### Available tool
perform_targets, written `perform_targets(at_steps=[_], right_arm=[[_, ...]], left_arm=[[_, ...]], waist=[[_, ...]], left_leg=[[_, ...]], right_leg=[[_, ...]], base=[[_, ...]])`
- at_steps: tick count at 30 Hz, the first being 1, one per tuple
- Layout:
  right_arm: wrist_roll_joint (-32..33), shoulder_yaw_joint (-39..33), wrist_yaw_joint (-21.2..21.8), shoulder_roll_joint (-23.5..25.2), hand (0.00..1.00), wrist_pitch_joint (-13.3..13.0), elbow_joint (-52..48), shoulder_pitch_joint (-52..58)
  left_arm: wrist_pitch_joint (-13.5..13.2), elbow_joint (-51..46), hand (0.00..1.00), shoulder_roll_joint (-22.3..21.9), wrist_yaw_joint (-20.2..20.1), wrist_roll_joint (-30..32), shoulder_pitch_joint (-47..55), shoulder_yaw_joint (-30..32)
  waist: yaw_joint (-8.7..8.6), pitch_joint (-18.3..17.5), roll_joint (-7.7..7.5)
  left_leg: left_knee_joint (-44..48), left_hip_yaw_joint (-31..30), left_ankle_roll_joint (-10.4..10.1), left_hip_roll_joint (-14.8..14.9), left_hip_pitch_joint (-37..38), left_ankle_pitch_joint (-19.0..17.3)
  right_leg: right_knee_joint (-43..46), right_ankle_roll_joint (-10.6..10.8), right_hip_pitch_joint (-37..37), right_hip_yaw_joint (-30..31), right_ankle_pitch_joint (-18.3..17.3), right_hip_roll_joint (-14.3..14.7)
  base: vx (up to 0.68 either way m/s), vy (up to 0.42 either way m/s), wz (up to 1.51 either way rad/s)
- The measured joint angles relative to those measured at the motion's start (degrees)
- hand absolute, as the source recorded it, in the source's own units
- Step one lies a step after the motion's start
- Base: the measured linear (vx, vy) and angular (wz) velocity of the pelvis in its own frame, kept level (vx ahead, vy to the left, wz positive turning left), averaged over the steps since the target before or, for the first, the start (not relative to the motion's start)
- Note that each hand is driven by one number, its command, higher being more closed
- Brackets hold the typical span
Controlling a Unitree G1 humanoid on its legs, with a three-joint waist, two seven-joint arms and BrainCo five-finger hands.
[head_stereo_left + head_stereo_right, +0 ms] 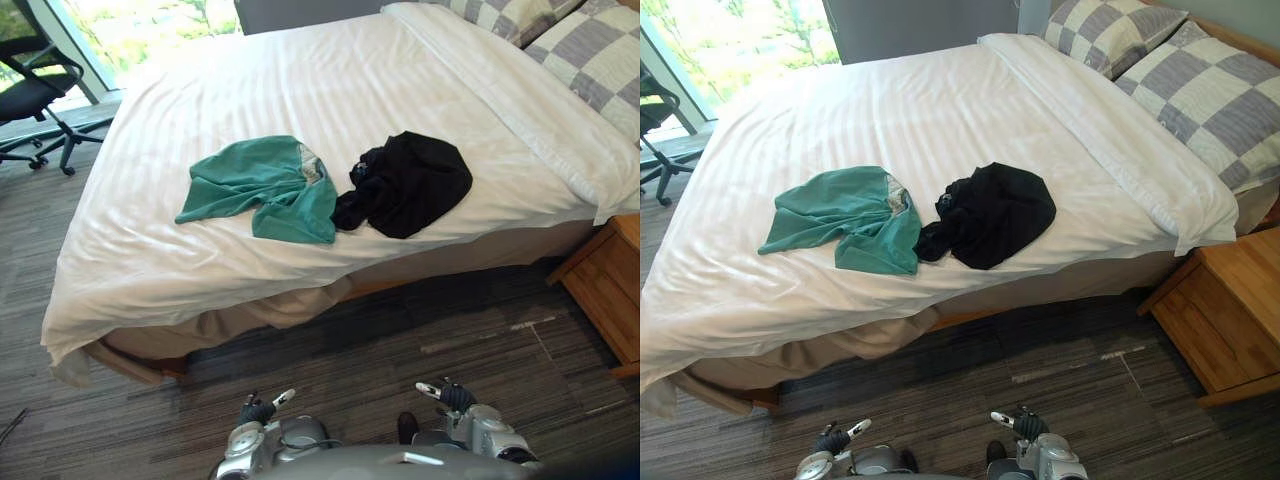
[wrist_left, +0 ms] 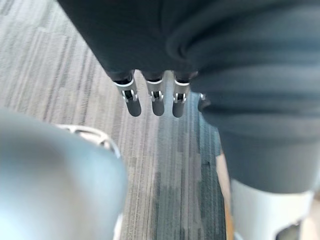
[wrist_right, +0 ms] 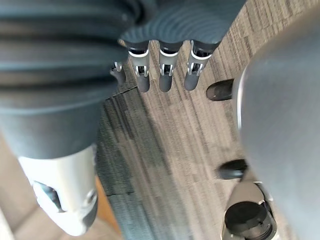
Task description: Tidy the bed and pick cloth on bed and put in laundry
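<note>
Left hand (image 1: 260,409) and right hand (image 1: 456,397) are both low, on the near side of the bed (image 1: 300,70) and well short of its edge, above the carpet (image 1: 400,340).

Left wrist view: fingers (image 2: 158,100) straight, side by side with small gaps, tips hanging over the carpet. They're not curled round anything.

Right wrist view: same picture. Fingers (image 3: 165,76) are straight, in a row and slightly apart, over the carpet.

Green cloth (image 1: 265,187) lies crumpled on the bed's near half, close to the near edge. Black cloth (image 1: 405,182) is bunched up beside it on the pillow side, and the two touch where they meet. Both sit on the white sheet (image 1: 200,250), apart from either hand.

The sheet hangs over the bed's near edge, with a beige layer showing under it. Checked pillows (image 1: 590,50) are at the head of the bed, beyond the folded-back sheet. A wooden nightstand (image 1: 610,280) sits just beside the bed's head end on the near side. An office chair (image 1: 35,90) stands past the foot of the bed.
</note>
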Motion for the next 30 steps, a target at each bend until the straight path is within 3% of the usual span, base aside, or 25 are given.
perform_targets(at_steps=[1, 4, 6, 7, 8, 10, 11, 12, 13, 14, 15, 16, 18, 19, 20, 21, 22, 23, 24, 25, 30], right_arm=[[0.02, 1.18, 0.06, 0.42, 0.0, 0.1, -0.13, -0.14], [0.08, 2.89, 0.05, 0.52, 0.0, 0.32, 0.13, 0.34], [0.09, 2.95, -0.17, 0.77, 0.0, 0.27, 0.32, 0.18], [0.11, 2.72, -0.71, 1.0, 0.0, 0.27, 0.72, -0.2], [0.13, 2.64, -0.96, 0.99, 0.0, 0.15, 0.68, -0.26], [0.55, 1.42, -1.39, 0.94, 0.0, -0.26, 0.74, -0.19], [0.72, 0.67, -1.7, 0.34, 0.0, -0.84, 0.98, -0.14], [0.75, 0.14, -1.99, 0.17, 0.0, -1.19, 1.02, -0.17], [1.09, -0.71, -2.23, -0.28, 0.0, -2.37, 0.68, -0.39], [1.37, -1.11, -2.28, 0.4, 0.0, -2.51, 0.7, -0.42], [1.9, -1.06, -2.24, 0.86, 0.0, -2.58, 0.65, -0.28], [2.77, -1.12, -2.25, 1.86, 0.0, -2.81, 0.61, -0.3], [4.02, -0.91, -2.26, 2.39, 0.0, -2.96, 0.14, -0.44], [4.84, -0.78, -2.32, 2.4, 0.0, -2.92, -0.07, -0.45], [5.68, -0.5, -2.56, 2.5, 0.0, -2.84, -0.22, -0.31], [5.7, 0.27, -2.69, 2.69, 0.0, -2.77, -0.21, -0.04], [5.72, 0.66, -2.64, 2.76, 0.0, -2.83, -0.09, 0.31], [5.73, 0.72, -2.68, 2.7, 0.0, -2.82, -0.06, -0.29], [5.76, 0.65, -2.77, 2.58, 0.0, -2.91, -0.15, -0.53], [5.78, 0.64, -2.63, 2.62, 0.0, -3.06, -0.21, -0.94], [5.81, 1.6, -1.89, 2.77, 0.0, -3.05, -0.64, -0.1]], left_arm=[[-0.06, -0.57, 0.0, 0.06, -0.06, 0.14, -0.15, 1.51], [0.04, -0.87, 0.0, 0.12, -0.06, 1.45, 0.19, 2.37], [0.29, -0.88, 0.0, 0.16, -0.11, 2.35, 0.24, 2.42], [1.21, -0.81, 0.0, 0.15, -0.35, 3.13, 0.09, 2.26], [1.83, -0.72, 0.0, 0.2, -0.51, 3.51, 0.0, 1.69], [2.59, -0.54, 0.0, 0.46, -0.86, 5.02, -0.38, 0.82], [2.61, -0.1, 0.0, 0.88, -1.33, 5.13, -0.63, -0.73], [2.55, 0.14, 0.0, 1.2, -1.73, 5.47, -0.74, -1.37], [2.5, 1.11, 0.0, 2.21, -1.83, 5.46, -1.02, -2.35], [2.56, 1.27, 0.0, 3.25, -2.31, 5.54, -1.34, -3.32], [2.56, 1.33, 0.0, 3.91, -2.64, 5.68, -1.35, -3.29], [2.55, 1.47, 0.0, 4.9, -2.87, 6.48, -1.36, -3.13], [2.5, 1.54, 0.0, 4.34, -3.02, 7.84, -1.51, -2.68], [2.4, 1.51, 0.0, 4.03, -3.18, 7.86, -1.72, -2.66], [2.13, 1.5, 0.0, 3.31, -3.83, 7.89, -1.96, -2.61], [1.84, 1.48, 0.0, 2.57, -4.14, 7.94, -1.98, -2.46], [1.55, 1.56, 0.0, 2.53, -4.52, 8.84, -2.66, -1.52], [1.38, 1.52, 0.0, 1.81, -4.89, 8.98, -2.81, -0.77], [1.27, 1.5, 0.0, 1.22, -5.08, 8.99, -2.79, -0.72], [0.93, 1.33, 0.0, -0.09, -5.27, 8.99, -3.81, -0.73], [1.14, 1.1, 0.0, -2.57, -6.8, 8.95, -4.33, -0.92]], waist=[[0.34, 0.54, -0.86], [1.4, -0.56, -1.76], [1.5, -1.24, -1.61], [1.45, -1.33, -1.37], [1.33, -1.33, -1.45], [1.19, -0.99, -2.15], [0.99, -0.66, -2.76], [0.89, -0.58, -2.88], [0.19, -0.41, -3.38], [-0.64, -0.52, -3.46], [-0.65, -0.6, -4.12], [-0.34, -0.58, -4.66], [-0.65, -0.75, -3.9], [-0.73, -0.67, -3.73], [-0.96, -0.72, -3.85], [-1.0, -1.17, -4.69], [-1.0, -1.33, -4.91], [-0.69, -1.19, -3.35], [-0.7, -1.22, -2.73], [-0.99, -1.48, -1.49], [-1.21, -1.64, -2.48]], left_leg=[[-0.05, 0.61, 0.16, -0.35, 0.04, 0.12], [-0.74, 0.93, 0.83, -1.3, 1.67, 0.26], [-1.41, 1.45, 0.89, -1.64, 1.82, 0.2], [-2.57, 1.73, 1.22, -2.54, 2.61, 0.05], [-3.3, 1.8, 1.5, -3.39, 3.42, -0.14], [-5.47, 1.41, 1.86, -5.88, 6.27, -0.87], [-7.1, 0.11, 2.56, -8.08, 8.62, -1.58], [-7.72, -0.67, 2.9, -8.95, 9.98, -1.81], [-7.81, -1.97, 3.82, -9.53, 11.5, -2.22], [-7.75, -3.32, 4.35, -9.37, 12.48, -2.81], [-7.82, -3.8, 4.33, -9.15, 12.88, -3.12], [-7.61, -4.8, 3.95, -8.07, 13.57, -3.61], [-7.76, -6.95, 2.82, -4.91, 13.62, -3.49], [-7.8, -7.56, 2.51, -4.23, 13.71, -3.57], [-7.85, -7.92, 1.66, -3.62, 13.9, -4.0], [-7.84, -7.87, 0.4, -4.0, 14.46, -4.78], [-7.95, -7.28, -0.91, -3.64, 15.11, -5.64], [-7.98, -6.6, -1.22, -2.67, 15.39, -5.6], [-7.98, -6.05, -1.56, -2.25, 15.34, -5.48], [-8.62, -3.71, -3.16, -1.3, 15.88, -4.41], [-8.52, 0.06, -4.25, -0.96, 18.87, -1.34]], right_leg=[[2.08, 0.81, -1.0, -4.02, -0.04, -1.79], [1.65, 1.53, 0.64, -5.79, -0.48, -3.01], [1.35, 1.79, 0.39, -5.38, -0.72, -3.23], [3.63, 2.39, -0.46, -5.33, -3.0, -4.05], [6.86, 3.23, -1.61, -5.38, -4.71, -4.78], [16.44, 6.9, -4.02, -6.46, -8.31, -7.75], [26.7, 9.38, -7.31, -7.6, -9.91, -10.37], [33.79, 10.22, -9.7, -8.39, -9.39, -11.83], [41.6, 10.11, -12.81, -9.22, -7.95, -13.21], [43.21, 7.67, -12.98, -9.68, -9.96, -13.61], [42.93, 7.22, -13.29, -10.07, -10.72, -13.31], [40.51, 6.62, -13.82, -10.18, -11.8, -11.39], [32.14, 6.1, -14.69, -9.91, -11.64, -6.23], [29.48, 6.15, -14.76, -9.78, -11.23, -4.99], [23.23, 5.41, -14.78, -8.68, -8.5, -3.27], [16.7, 4.69, -14.09, -6.97, -2.26, -2.49], [15.96, 0.37, -13.56, -6.87, -1.59, -1.84], [16.29, 0.42, -13.56, -6.9, -1.56, -0.99], [16.29, 0.44, -13.57, -6.97, -1.64, -0.64], [16.27, -0.3, -13.37, -7.16, -2.7, 0.38], [15.67, -1.49, -9.41, -7.6, -3.49, 0.69]], base=[[0.04, 0.061, 0.1], [0.09, 0.039, 0.09], [0.08, 0.017, -0.09], [0.08, 0.028, -0.04], [0.15, 0.078, 0.05], [0.12, 0.075, 0.17], [0.11, 0.094, 0.25], [0.17, 0.133, 0.45], [0.21, 0.115, 0.66], [0.2, 0.067, 0.64], [0.32, 0.018, 0.55], [0.28, -0.019, 0.41], [0.31, -0.058, 0.55], [0.33, -0.104, 0.59], [0.35, -0.143, 0.46], [0.43, -0.207, 0.34], [0.38, -0.2, 0.04], [0.29, -0.151, -0.06], [0.29, -0.11, -0.11], [0.3, -0.094, -0.02], [0.17, -0.062, 0.05]])
